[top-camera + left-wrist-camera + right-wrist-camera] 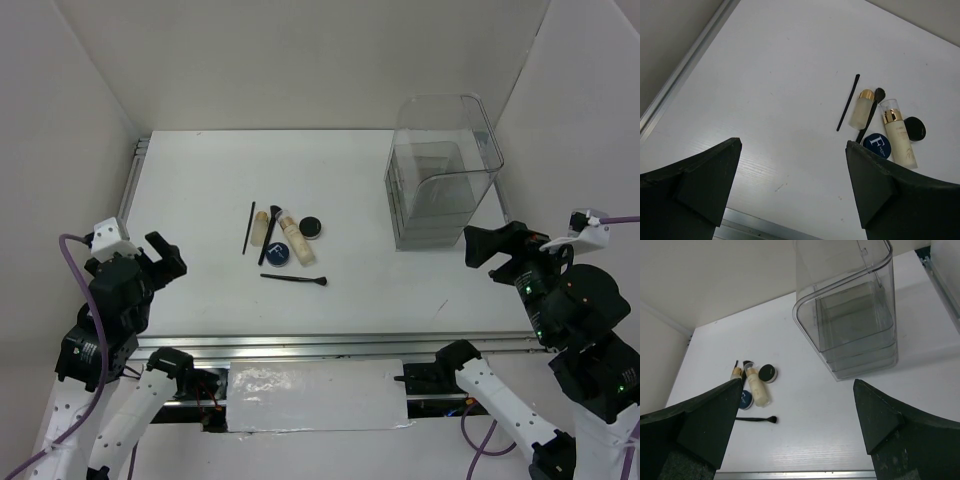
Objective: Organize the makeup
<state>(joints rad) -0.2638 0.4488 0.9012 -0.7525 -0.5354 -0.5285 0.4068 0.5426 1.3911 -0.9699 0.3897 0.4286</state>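
The makeup lies in a cluster mid-table: two beige tube bottles (261, 228) (296, 240), a round black compact (311, 228), a round dark-blue compact (277, 255), a thin black pencil (248, 227), a black brush (269, 235) between the bottles and another brush (295, 280) in front. The left wrist view shows the bottles (861, 108) (899, 133) and blue compact (876, 145). My left gripper (160, 262) is open and empty at the table's left. My right gripper (495, 243) is open and empty at the right, near the clear box.
A tall clear plastic box (440, 172) stands at the back right, also in the right wrist view (850, 310). A metal rail (340, 345) runs along the table's near edge, and another along the left edge (131, 180). White walls enclose the table.
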